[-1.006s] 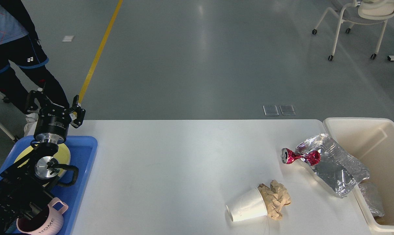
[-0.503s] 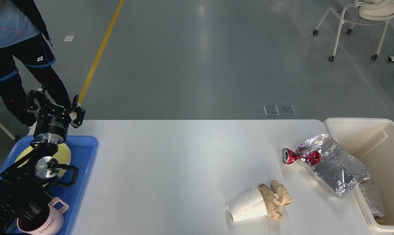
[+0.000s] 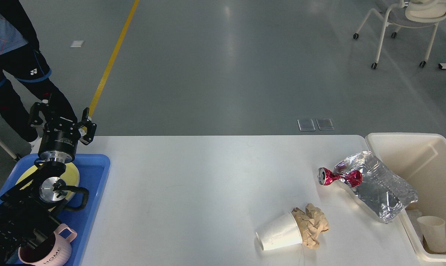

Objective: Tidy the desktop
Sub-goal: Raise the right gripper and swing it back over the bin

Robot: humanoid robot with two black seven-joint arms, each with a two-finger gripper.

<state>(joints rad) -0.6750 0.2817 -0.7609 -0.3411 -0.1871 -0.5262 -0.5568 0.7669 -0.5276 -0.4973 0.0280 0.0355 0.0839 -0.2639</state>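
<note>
The white desktop point(image 3: 193, 192) fills the lower frame, flanked by a blue tray point(image 3: 97, 173) at left and a cream bin point(image 3: 400, 142) at right. The robot's left gripper point(image 3: 60, 117) hangs above the tray's far end, fingers spread apart and empty, over a yellow plate point(image 3: 73, 173); a pink mug point(image 3: 47, 251) sits nearer. On the desktop's right half lie a tipped paper cup point(image 3: 278, 233) touching crumpled brown paper point(image 3: 313, 223), a crushed red can point(image 3: 337, 177) and silver foil bag point(image 3: 378, 188). Another cup point(image 3: 432, 232) stands inside the bin.

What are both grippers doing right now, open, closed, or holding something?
Left gripper: open, holding nothing, above the blue tray.
Right gripper: not in view.
</note>
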